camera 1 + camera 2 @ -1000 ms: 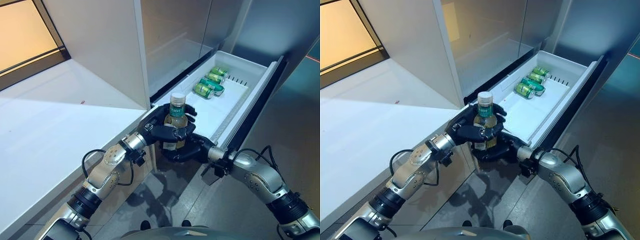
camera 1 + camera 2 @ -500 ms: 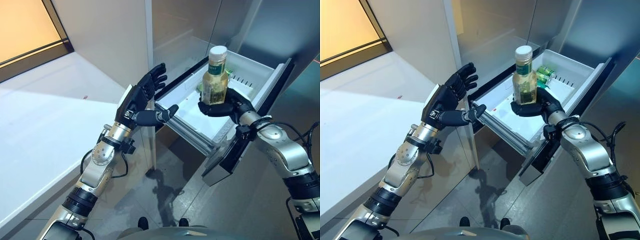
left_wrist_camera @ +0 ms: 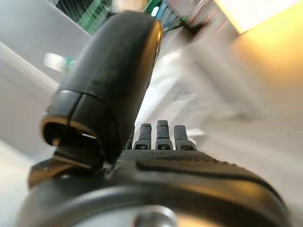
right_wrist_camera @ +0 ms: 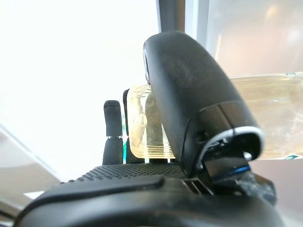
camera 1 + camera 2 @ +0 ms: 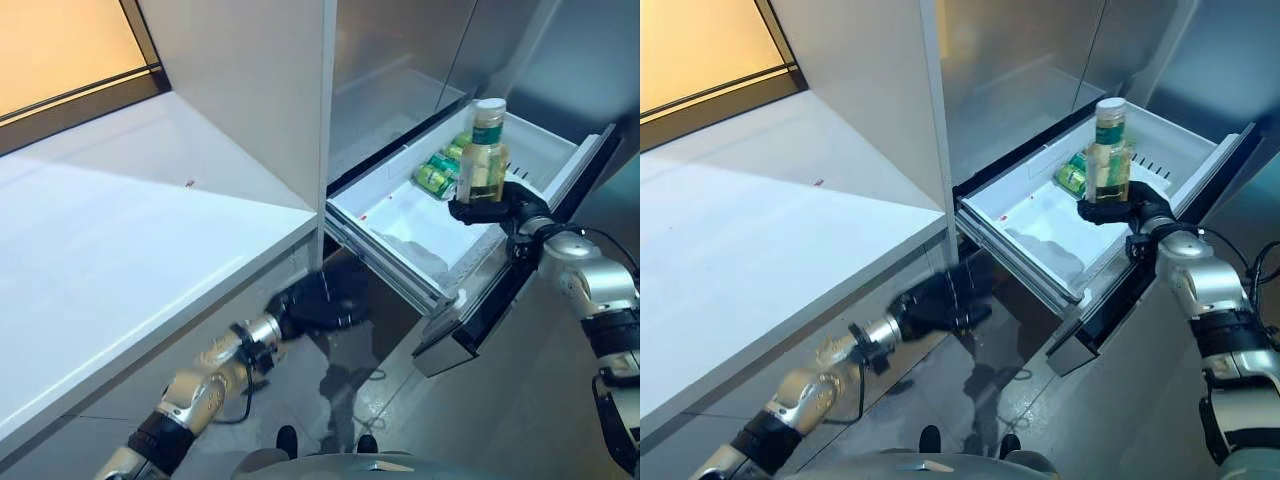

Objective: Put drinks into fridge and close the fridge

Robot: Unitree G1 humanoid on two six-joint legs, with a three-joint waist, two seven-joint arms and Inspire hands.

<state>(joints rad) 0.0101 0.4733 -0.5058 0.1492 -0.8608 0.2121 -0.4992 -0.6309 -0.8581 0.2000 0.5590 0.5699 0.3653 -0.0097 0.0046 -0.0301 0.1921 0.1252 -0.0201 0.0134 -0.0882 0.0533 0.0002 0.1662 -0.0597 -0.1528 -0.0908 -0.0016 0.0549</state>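
Note:
My right hand [image 5: 497,208] is shut on a clear bottle [image 5: 486,152] with a white cap and a green label, and holds it upright over the open white fridge drawer [image 5: 395,218]. In the right wrist view the thumb [image 4: 189,94] curls round the bottle [image 4: 142,124]. Green cans [image 5: 438,172] lie at the drawer's far end, just beyond the bottle. My left hand [image 5: 322,300] is low under the counter edge, in front of the drawer, open and empty; its fingers [image 3: 161,136] are straight in the left wrist view.
A white counter [image 5: 130,230] fills the left side. The fridge's upper compartment [image 5: 400,80] is shut above the drawer. The drawer's dark front panel [image 5: 500,300] juts out toward me on the right.
My right hand has carried the bottle farther back over the drawer, toward the cans. My left hand has dropped from beside the fridge wall to below the counter edge. The camera has shifted.

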